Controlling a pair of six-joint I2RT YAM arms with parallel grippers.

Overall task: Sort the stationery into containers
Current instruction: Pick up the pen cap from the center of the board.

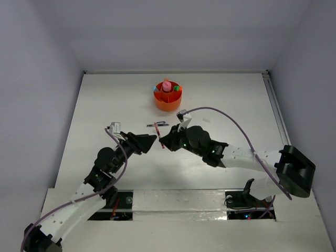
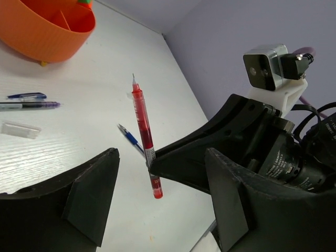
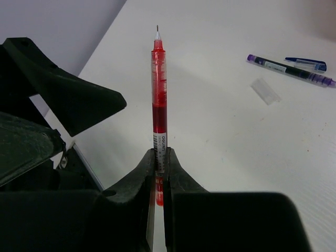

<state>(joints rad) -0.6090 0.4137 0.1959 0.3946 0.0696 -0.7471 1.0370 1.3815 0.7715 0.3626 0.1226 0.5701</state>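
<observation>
Right tool point(image 3: 159, 157) is pinched shut on a red pen point(image 3: 159, 94) near its lower end, above the desk point(image 1: 105, 105). Left tool point(image 1: 153, 139) stands open alongside, holding nothing. The pen looks light, stiff and slick; a mid-barrel grip seems best. An orange divided cup point(image 1: 168, 102) sits well beyond.

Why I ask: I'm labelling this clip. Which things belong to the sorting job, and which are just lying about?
Job: red pen in the right tool, dark pen, blue pen, orange cup.
Lying about: clear plastic piece, purple cable.
</observation>
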